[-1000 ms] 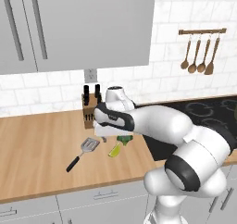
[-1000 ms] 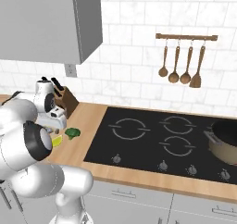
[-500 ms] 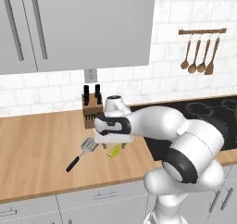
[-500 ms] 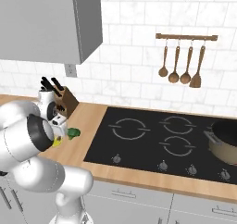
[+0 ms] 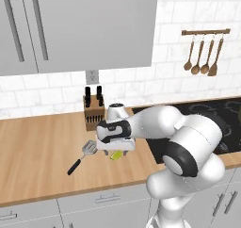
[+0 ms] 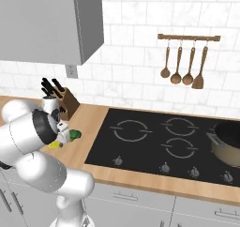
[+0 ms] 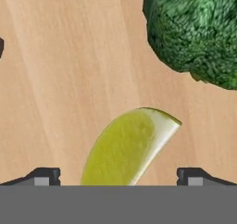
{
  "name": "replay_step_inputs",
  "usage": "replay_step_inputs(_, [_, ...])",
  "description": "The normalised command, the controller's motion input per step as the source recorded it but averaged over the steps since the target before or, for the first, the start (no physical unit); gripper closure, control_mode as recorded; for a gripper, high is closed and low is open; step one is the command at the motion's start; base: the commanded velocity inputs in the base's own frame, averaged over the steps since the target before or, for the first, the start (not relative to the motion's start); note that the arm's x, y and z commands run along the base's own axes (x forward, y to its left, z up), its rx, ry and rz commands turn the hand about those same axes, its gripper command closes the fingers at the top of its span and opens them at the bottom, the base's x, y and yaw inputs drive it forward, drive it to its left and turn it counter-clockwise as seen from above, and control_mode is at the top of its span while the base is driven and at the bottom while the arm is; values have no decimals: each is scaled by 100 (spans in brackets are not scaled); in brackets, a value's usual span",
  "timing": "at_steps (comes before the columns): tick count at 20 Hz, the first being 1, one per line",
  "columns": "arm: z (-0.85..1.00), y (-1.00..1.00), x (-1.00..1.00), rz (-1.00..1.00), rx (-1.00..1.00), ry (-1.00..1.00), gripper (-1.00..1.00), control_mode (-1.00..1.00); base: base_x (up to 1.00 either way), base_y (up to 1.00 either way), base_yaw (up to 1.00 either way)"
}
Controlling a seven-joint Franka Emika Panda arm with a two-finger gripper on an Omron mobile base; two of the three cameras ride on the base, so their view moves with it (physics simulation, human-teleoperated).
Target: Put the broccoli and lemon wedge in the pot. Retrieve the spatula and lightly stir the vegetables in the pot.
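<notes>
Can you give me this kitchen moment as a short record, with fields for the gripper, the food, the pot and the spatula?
gripper: open, low over the wooden counter, one fingertip on each side of the lemon wedge
lemon wedge: lying on the counter, not gripped
broccoli: on the counter beside the wedge, apart from it
pot: on the right side of the black cooktop, with neither vegetable in it yet
spatula: flat on the counter left of the hand, untouched

Broccoli point(image 6: 75, 134) and lemon wedge point(image 6: 56, 145) lie beside the arm point(image 6: 33, 132).
</notes>
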Motion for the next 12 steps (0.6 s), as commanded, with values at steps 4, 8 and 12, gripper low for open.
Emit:
replay_step_inputs(4, [-26, 0, 0, -4, 0, 0, -100, -100, 0, 0, 0])
replay_step_inputs(8, [-8, 0, 0, -1, 0, 0, 100, -100, 0, 0, 0])
replay_step_inputs(12, [0, 0, 0, 0, 0, 0, 100, -100, 0, 0, 0])
